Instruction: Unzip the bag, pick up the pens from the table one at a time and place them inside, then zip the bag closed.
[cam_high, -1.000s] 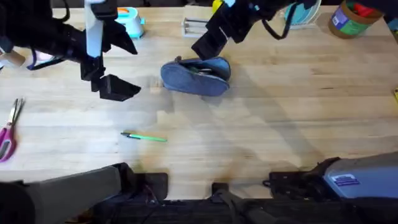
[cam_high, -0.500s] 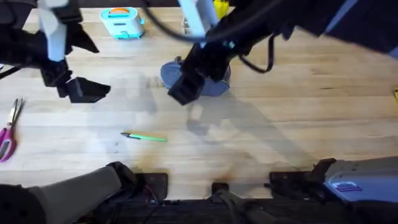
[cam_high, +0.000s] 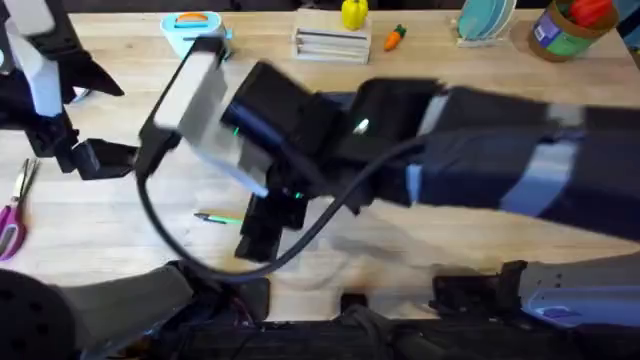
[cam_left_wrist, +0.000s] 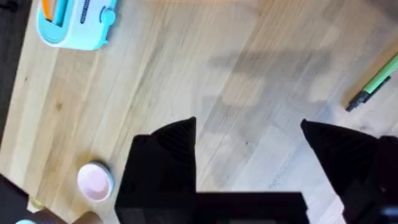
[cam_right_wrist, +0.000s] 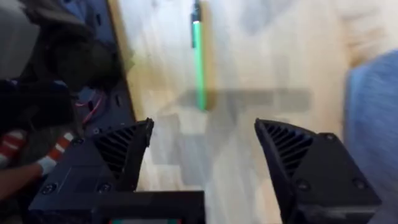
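The right gripper (cam_high: 258, 238), jaws spread and empty, hangs over the table (cam_high: 480, 260) just beside a green pen (cam_high: 222, 217) lying near the front edge; the bag (cam_right_wrist: 373, 118) shows at the edge of the right wrist view. The left gripper (cam_high: 95, 158), also spread and empty, sits at the far left near pink-handled scissors (cam_high: 14, 212).

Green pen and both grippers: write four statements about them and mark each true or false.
1. The green pen lies on the table. True.
2. The right gripper is shut on the pen. False: its fingers are open, with the pen lying beyond them.
3. The left gripper is open and holds nothing. True.
4. The pink-handled scissors lie beside the right arm's base. False: they lie at the table's left edge.
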